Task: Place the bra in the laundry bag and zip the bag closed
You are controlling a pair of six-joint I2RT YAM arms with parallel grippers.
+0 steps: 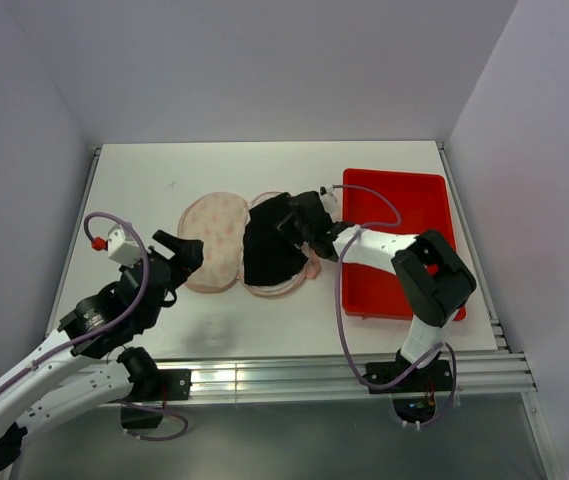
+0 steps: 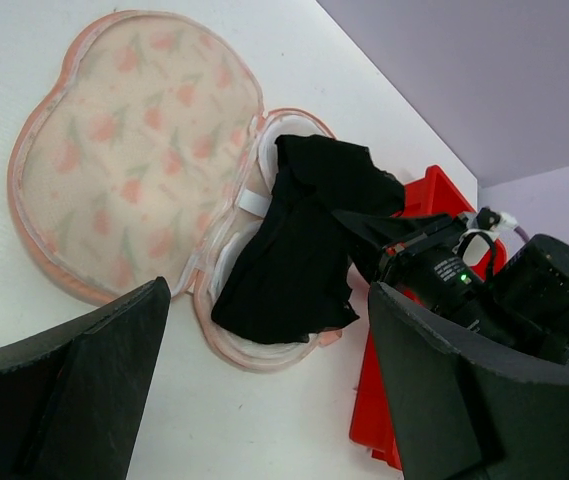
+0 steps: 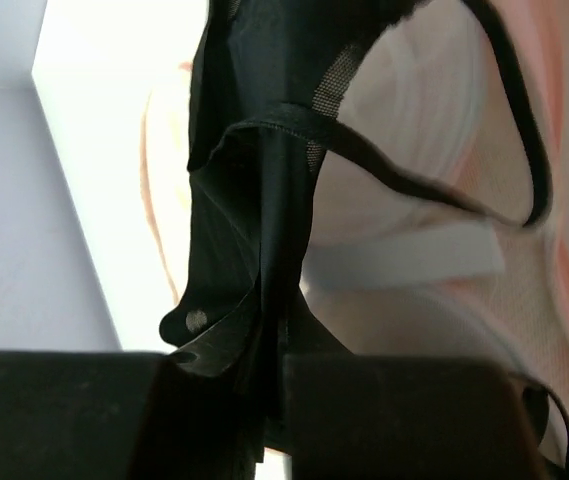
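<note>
From above, my right claw is clamped on the bra, which drapes on the open right lobe of the laundry bag, I judge to tuck it in. The counter is white, the walls are pale and a red tray sits to the right.

Left wrist: my left claw is spread wide and empty, facing the bag, probably to steady it.

Right wrist: black fabric is pinched in that claw over the bag's white mesh.
</note>
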